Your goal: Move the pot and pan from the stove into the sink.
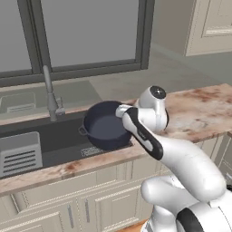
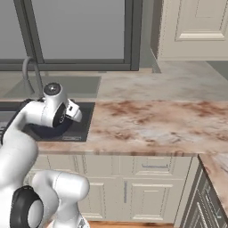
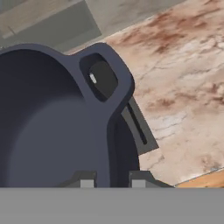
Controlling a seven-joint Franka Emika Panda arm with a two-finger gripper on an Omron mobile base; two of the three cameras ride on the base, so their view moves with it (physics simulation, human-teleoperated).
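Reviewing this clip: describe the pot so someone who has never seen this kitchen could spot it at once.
Find the window, then the dark sink below it with its tall curved faucet. The pot hangs over the sink's right end, its rim in the shut pincer. It is deep, round and dark blue-grey with loop handles, unlike the slotted grey rack at the left.

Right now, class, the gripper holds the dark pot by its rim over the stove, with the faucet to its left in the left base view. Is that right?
Not quite. The pot is held over the sink, not a stove, as the left base view shows. The rest stands: the gripper is shut on the pot's rim, and the faucet stands to its left.
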